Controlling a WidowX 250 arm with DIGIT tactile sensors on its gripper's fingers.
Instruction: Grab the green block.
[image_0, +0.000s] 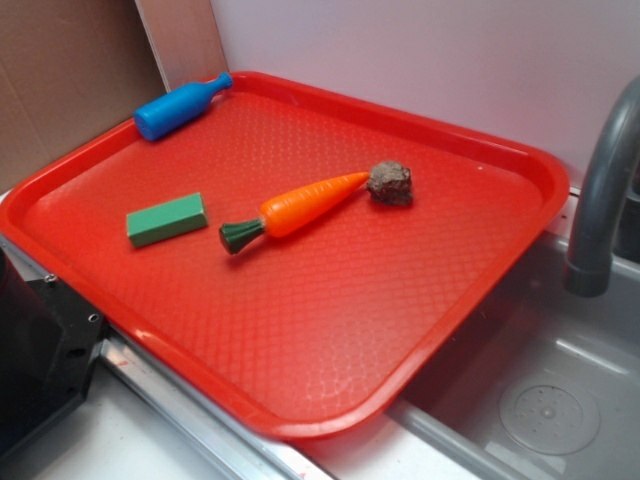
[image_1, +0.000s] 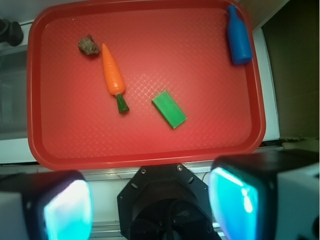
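Observation:
The green block (image_0: 167, 219) is a small matte green bar lying flat on the red tray (image_0: 300, 330), left of centre. In the wrist view the green block (image_1: 169, 109) lies near the middle of the tray (image_1: 145, 159), right of the carrot's stem. My gripper (image_1: 151, 207) is high above the tray's near edge, over the robot's black base, far from the block. Its two fingers (image_1: 67, 210) stand wide apart and nothing is between them. The gripper does not show in the exterior view.
An orange toy carrot (image_0: 300, 206) with a dark green stem lies mid-tray, a brown lump (image_0: 390, 183) at its tip. A blue bottle (image_0: 178, 106) lies at the far left corner. A grey faucet (image_0: 605, 190) and sink (image_0: 540, 400) are right of the tray; the black robot base (image_0: 40, 350) is at left.

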